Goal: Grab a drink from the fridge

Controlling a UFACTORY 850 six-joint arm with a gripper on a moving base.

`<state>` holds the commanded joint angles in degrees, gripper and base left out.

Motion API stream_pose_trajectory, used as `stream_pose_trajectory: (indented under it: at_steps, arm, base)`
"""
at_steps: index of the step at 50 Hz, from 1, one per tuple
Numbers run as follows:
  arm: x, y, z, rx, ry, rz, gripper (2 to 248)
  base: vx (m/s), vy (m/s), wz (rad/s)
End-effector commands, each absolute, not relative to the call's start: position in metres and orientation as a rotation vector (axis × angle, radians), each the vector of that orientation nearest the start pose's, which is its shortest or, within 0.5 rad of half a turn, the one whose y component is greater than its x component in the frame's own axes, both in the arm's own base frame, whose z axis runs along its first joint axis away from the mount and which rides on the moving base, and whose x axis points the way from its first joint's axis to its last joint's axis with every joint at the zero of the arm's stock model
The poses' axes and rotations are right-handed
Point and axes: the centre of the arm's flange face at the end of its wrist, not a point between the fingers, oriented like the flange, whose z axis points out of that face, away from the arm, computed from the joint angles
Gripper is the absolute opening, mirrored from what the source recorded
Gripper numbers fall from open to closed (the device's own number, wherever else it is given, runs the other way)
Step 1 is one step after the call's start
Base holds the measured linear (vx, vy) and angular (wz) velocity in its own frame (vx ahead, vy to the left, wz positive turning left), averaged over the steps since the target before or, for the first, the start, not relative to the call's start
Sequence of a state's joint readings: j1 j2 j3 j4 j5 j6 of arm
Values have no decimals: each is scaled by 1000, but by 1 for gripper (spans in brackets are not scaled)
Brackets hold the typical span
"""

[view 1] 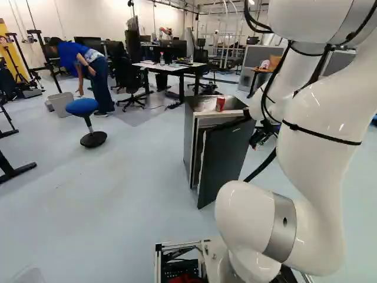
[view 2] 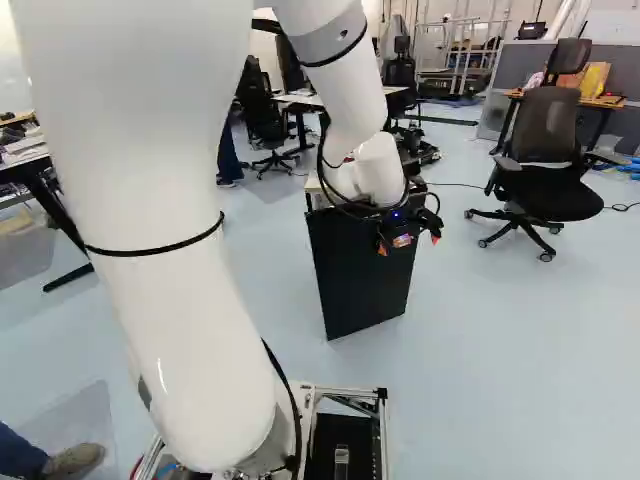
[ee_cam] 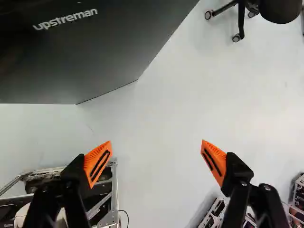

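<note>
The step in hand appears to be getting the fridge open. The small dark box-shaped fridge (view 1: 188,138) stands on the pale floor (view 1: 135,177), its flat black door (view 1: 225,156) ajar: in the left base view a gap shows between the door and the cabinet. What lies inside is hidden, so whether a drink waits on a shelf cannot be told. A red-and-white can (view 1: 220,104) shows on top of the fridge; it may be a drink, but the task sentence points to one from inside.

The black two-fingered gripper (ee_cam: 156,141) is spread wide, its orange pads (ee_cam: 98,163) well apart with nothing between them. It holds nothing, and no contact with the door shows; the door's dark face lies ahead of it and off to one side, while bare floor shows between the fingers. In the right base view the gripper hangs near the upper part of the door, at the end of the white arm (view 2: 160,250).

The next move likely calls for bringing a finger to the door's free edge and swinging it wider, then reaching inside. Pressing on the flat face instead could push the door shut or shift the fridge.
</note>
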<state>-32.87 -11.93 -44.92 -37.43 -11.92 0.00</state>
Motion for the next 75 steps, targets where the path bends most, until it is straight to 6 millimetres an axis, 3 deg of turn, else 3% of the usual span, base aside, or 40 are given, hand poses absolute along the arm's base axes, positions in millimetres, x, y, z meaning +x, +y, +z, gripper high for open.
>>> stream_pose_trajectory:
  at_steps: [36,75]
  arm:
    - [392,-233,388,-3427,-183,-469,247]
    - [420,-219,388,-3414,-274,-493,247]
  base:
    - [0,0,0]
    - [0,0,0]
